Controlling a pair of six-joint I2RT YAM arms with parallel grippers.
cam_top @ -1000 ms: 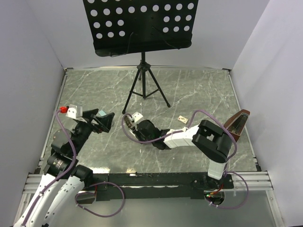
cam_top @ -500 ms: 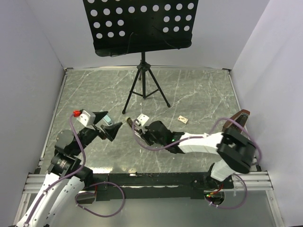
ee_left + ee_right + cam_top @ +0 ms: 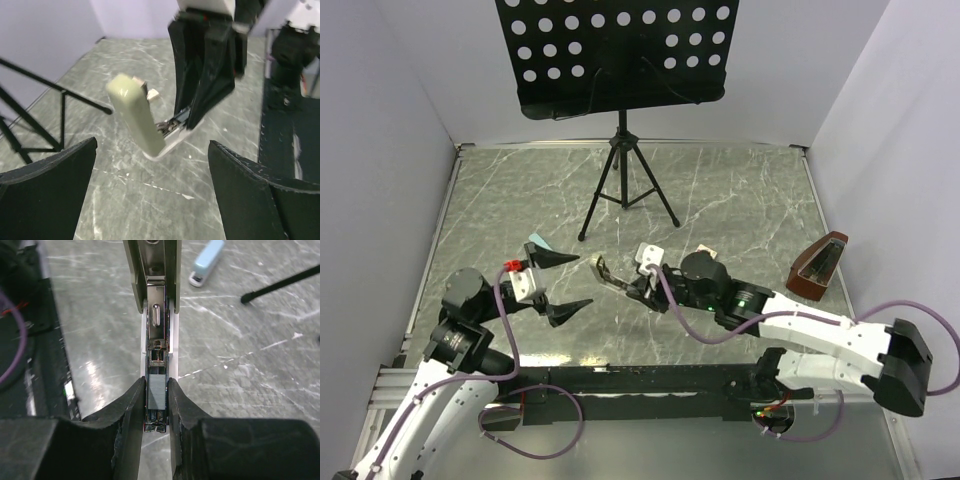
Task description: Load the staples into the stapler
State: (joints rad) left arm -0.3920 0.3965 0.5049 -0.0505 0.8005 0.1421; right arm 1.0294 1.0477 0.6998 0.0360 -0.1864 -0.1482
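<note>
Stapler (image 3: pixel 605 270) near front edge, lid raised, long axis left-right, hinge leftward, staple strip (image 3: pixel 156 390) lengthwise inside, right gripper (image 3: pixel 630 287) pinching stapler, left gripper (image 3: pixel 582 280) spread.

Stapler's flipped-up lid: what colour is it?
The lid of the stapler is pale olive green; left wrist view shows it best.

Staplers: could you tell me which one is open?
The pale green stapler in the right gripper, its lid swung up; the light blue stapler lies shut.
</note>
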